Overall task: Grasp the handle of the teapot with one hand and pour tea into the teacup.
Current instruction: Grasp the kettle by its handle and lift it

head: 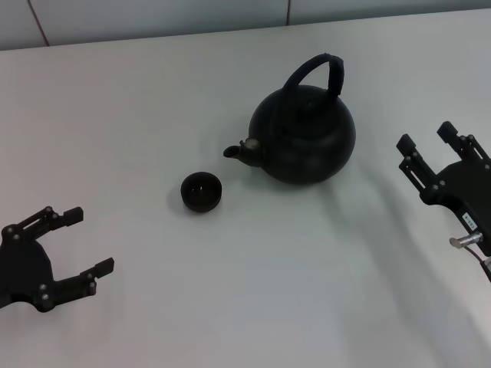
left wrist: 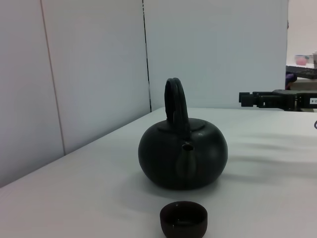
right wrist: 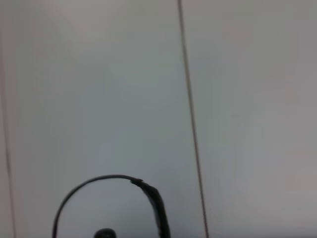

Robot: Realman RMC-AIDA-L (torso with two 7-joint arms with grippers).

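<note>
A: Matte black teapot (head: 304, 138) sits upright on the white bench (head: 138, 115), approx. mid-bench, toward the far side. Spout points to the robot's left, at the teacup (head: 201, 191).

B: Cup touching the pot?

A: No. It stands just beside the spout tip, a bit nearer the robot, w/ a clear gap. Small, black, upright, mouth open upward.

B: Handle?

A: The handle (head: 315, 70) arches over the lid, standing up, nothing gripping it. In the right wrist view only its top curve (right wrist: 148, 196) shows, against a pale panelled wall (right wrist: 99, 99).

B: End effectors?

A: 2 in the head view. Left end effector (head: 86, 242) is at the near left of the bench, fingers spread apart, holding nothing, well apart from the cup. Right end effector (head: 428, 140) is to the right of the pot, near but not touching, fingers also spread, empty.

B: Left wrist view?

A: It looks across the bench: cup (left wrist: 183, 218) in front, pot (left wrist: 183, 154) behind it w/ the spout facing the camera, handle (left wrist: 176, 101) edge-on. The right end effector (left wrist: 247, 98) shows farther back.
</note>
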